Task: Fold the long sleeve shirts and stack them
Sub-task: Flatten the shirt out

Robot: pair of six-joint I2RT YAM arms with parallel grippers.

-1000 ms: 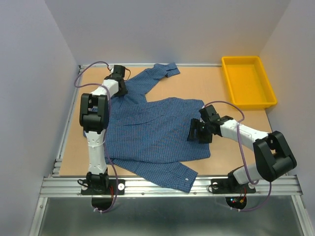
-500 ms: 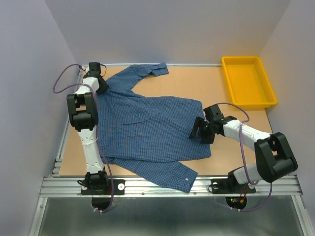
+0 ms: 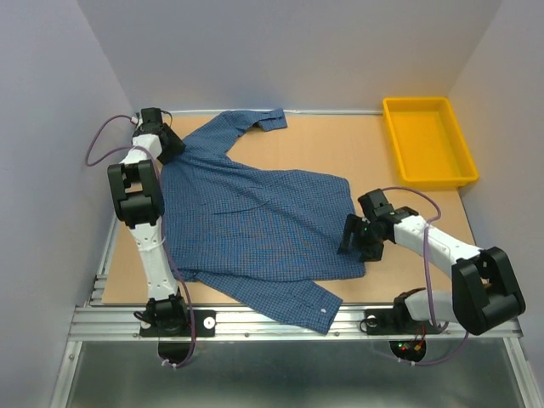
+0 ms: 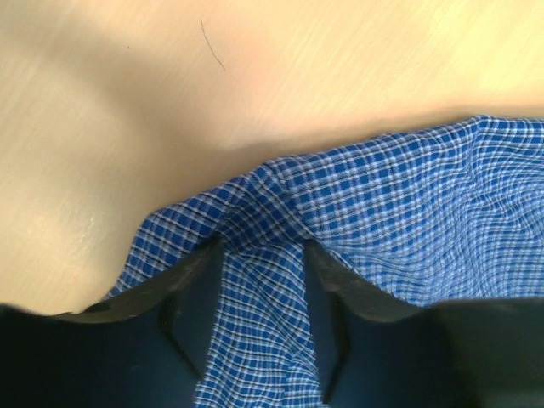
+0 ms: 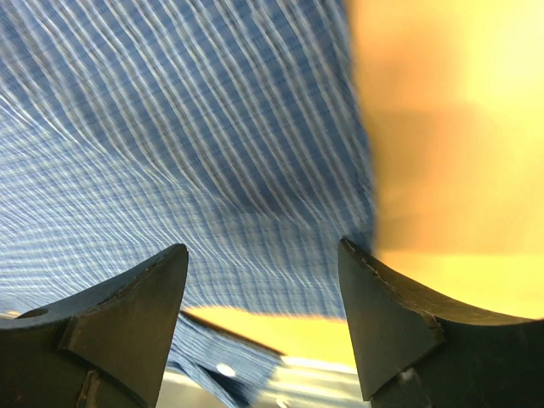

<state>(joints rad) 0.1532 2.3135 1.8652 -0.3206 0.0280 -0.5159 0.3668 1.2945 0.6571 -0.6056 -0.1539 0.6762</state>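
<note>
Shirt lies spread flat across the table, blue check, covering the left and centre of the board. One sleeve runs out toward the far edge, cuff at the back centre. The other sleeve trails along the near edge, its cuff lying on the metal rail.

L arm is stretched to the far-left corner, left gripper right on the shirt's edge there. Wrist cam: fingers straddle a raised fold of cloth that fills the gap btwn them. Clamped or just resting around it? Just resting.

R side: right gripper sits low at the shirt's right edge, fingers spread wide, nothing btwn them, blurred check cloth and bare wood below.

Yellow bin at far right, well apart from the shirt.
</note>
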